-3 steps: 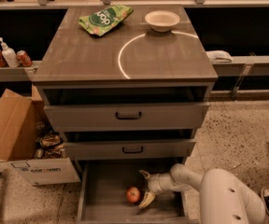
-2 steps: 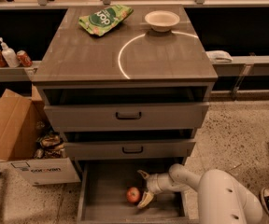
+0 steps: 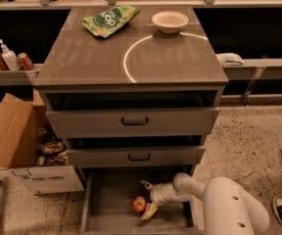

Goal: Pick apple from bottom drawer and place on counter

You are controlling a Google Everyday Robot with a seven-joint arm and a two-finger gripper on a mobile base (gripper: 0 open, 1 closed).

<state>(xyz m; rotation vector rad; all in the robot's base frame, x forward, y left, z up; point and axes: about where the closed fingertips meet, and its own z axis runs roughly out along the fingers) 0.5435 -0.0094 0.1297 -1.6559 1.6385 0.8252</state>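
The small round red apple (image 3: 139, 204) with a yellowish patch is lying on the plain grey floor of the open bottom drawer (image 3: 109, 199), about midway across that drawer and towards its front. The gripper (image 3: 147, 198) is reaching into the drawer from its right side on a bulky white arm (image 3: 229, 207). Its two fingers are spread wide, one behind the apple and one in front, with the fruit sitting at the mouth of the gap, not yet pinched. The step in hand appears to be the grasp. The next move probably calls for sliding in a little further, pressing the fingers onto the apple, then lifting clear of the drawer's low walls. High above the drawer, the wide glossy grey-brown counter (image 3: 97, 58) is carrying a shallow white bowl (image 3: 170, 21) and a crumpled green snack bag (image 3: 110, 18).
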